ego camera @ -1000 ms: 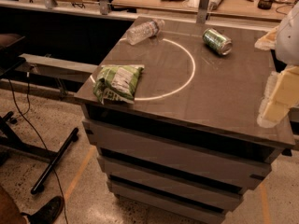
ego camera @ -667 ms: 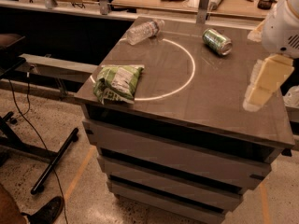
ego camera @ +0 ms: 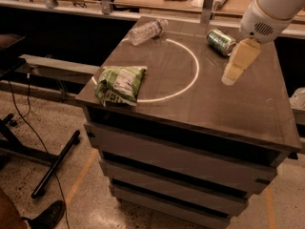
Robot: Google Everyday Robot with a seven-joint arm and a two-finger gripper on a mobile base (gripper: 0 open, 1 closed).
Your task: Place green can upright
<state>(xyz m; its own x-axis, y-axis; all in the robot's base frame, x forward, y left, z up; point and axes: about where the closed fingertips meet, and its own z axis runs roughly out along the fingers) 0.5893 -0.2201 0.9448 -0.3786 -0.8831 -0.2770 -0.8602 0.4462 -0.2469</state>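
The green can (ego camera: pixel 221 41) lies on its side at the far right of the dark table top (ego camera: pixel 190 99), just outside the white circle. My gripper (ego camera: pixel 230 76) hangs from the white arm at the upper right and hovers above the table, a short way in front of the can and slightly to its right. It touches nothing and holds nothing that I can see.
A crinkled green-and-white snack bag (ego camera: pixel 119 83) lies near the table's front left edge. A clear plastic bottle (ego camera: pixel 147 30) lies on its side at the far left. A wooden bench with metal posts (ego camera: pixel 208 3) runs behind the table. A black stand leg (ego camera: pixel 52 166) is on the floor at left.
The arm and gripper have moved left and farther back over the table, closer to the green can. The can, bag and bottle have not moved.
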